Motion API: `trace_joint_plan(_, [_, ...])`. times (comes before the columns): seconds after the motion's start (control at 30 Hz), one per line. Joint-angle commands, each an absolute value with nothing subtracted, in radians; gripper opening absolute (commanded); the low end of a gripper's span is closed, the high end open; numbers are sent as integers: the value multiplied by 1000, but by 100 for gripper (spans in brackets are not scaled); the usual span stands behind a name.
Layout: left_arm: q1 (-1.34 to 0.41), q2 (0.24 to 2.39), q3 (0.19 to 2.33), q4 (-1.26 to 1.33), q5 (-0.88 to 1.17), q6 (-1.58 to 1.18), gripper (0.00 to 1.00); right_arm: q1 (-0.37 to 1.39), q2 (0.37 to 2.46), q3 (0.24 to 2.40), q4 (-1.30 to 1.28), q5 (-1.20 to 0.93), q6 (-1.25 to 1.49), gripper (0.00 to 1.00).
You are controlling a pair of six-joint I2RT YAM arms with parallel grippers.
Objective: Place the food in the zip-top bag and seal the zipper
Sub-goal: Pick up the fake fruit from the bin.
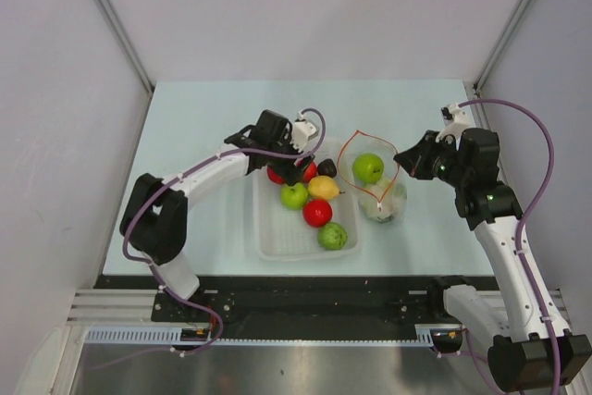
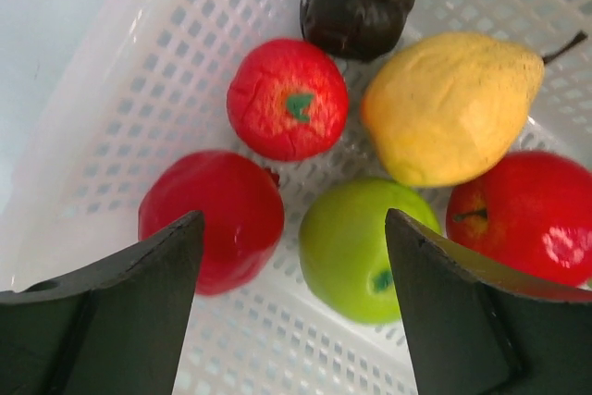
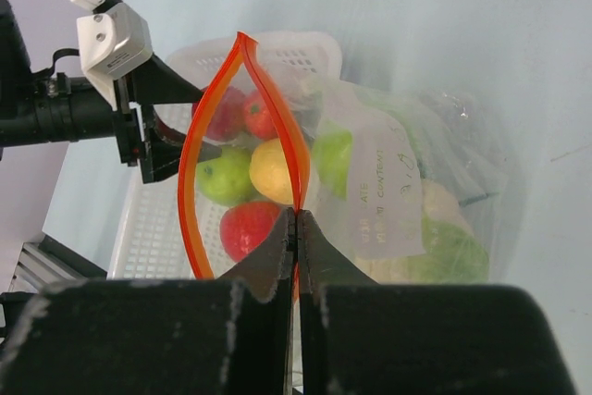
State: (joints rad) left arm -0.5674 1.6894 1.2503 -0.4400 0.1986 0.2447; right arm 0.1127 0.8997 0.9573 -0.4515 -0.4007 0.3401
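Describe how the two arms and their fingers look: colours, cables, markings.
Both have white links with black joints: left arm, right arm. A purple cable loops along each. The left fingers and right fingers are plain dark wedges. A white box sits on the left wrist. No markings are visible.

Lab robot cell, plain white walls [image 1: 55, 136]

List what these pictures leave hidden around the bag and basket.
- Top view: the left gripper partly hides the basket's far fruits.
- Right wrist view: the bag's print is too blurred to read; the right gripper, shut on the zipper, blocks its near end.
- Left wrist view: a finger covers part of the green apple; bag out of frame.
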Motion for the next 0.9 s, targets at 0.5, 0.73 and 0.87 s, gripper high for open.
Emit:
trace_joint_plan(0.5, [-606, 1968, 1457, -390, 209, 126, 61, 107, 899, 962, -419, -411, 342, 0])
trace_joint_plan(0.73, [-606, 1735, 1515, -396, 222, 52, 36, 107, 900, 957, -422, -411, 341, 0])
trace_joint_plan(0.87, [-620, 1631, 1593, -374, 284, -44, 34, 107, 897, 953, -419, -416, 348, 0])
